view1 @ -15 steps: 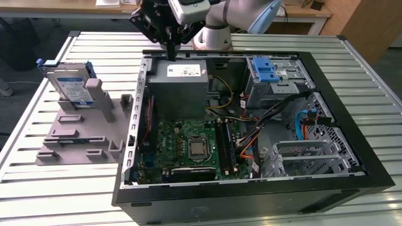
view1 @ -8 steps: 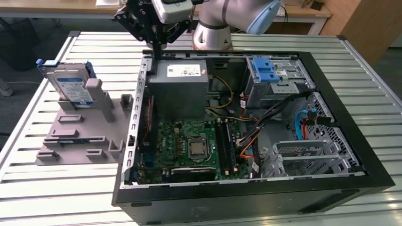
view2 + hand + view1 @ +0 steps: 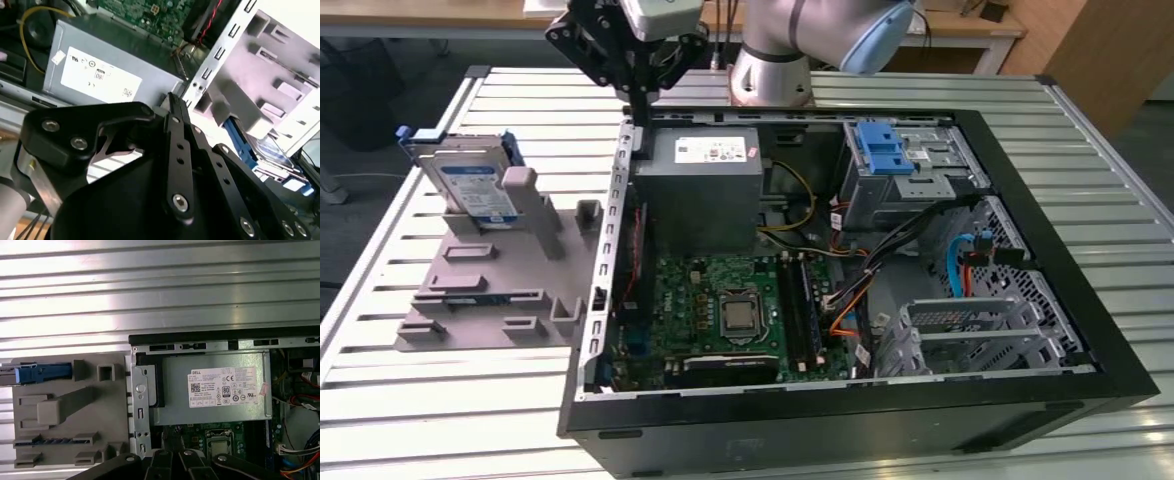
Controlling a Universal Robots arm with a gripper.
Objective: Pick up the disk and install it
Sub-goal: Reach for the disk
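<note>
Black linkage gripper (image 3: 640, 98) hanging fingers-down from the silver-grey robot arm (image 3: 774, 60).
In the exterior view the arm, with its pale blue joint cap (image 3: 874, 40), rises at the far side, its wrist bent over. In the second wrist view the fingers (image 3: 175, 130) lie pressed together, holding nothing.

In the first wrist view, the ribbed silver metal table (image 3: 150, 305) is glaring in bright white bands. In the exterior view, even light is falling on the open black computer case (image 3: 854, 440), whose interior is lying in soft shadow. In the second wrist view, the black gripper (image 3: 172, 102) is looming dark against a washed-out pale corner.
</note>
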